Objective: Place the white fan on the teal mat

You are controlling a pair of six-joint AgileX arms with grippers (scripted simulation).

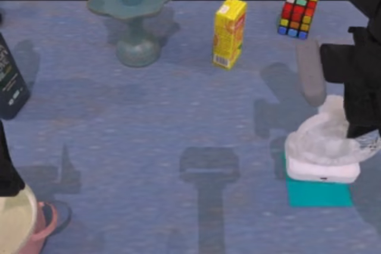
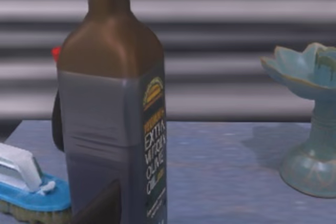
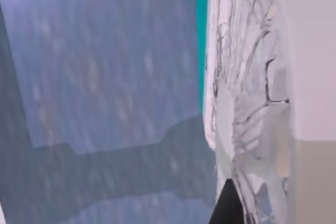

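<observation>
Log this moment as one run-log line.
stage: placing | white fan: over teal mat | right gripper: at fan, fingers unseen | left arm: parked, table's left edge

Even, dim, soft light falls from overhead; blurry arm shadows lie on the mottled blue tabletop toward six o'clock, without glare.

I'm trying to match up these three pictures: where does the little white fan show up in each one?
Top view: the white fan is at the table's right side, its base over the teal mat, under the right arm.
Left wrist view: not in it; only an oil bottle, a brush and a pedestal dish.
Right wrist view: the fan's grille fills the right part, very close.
Shared landmark: the teal mat, a sliver beside the grille.
</observation>
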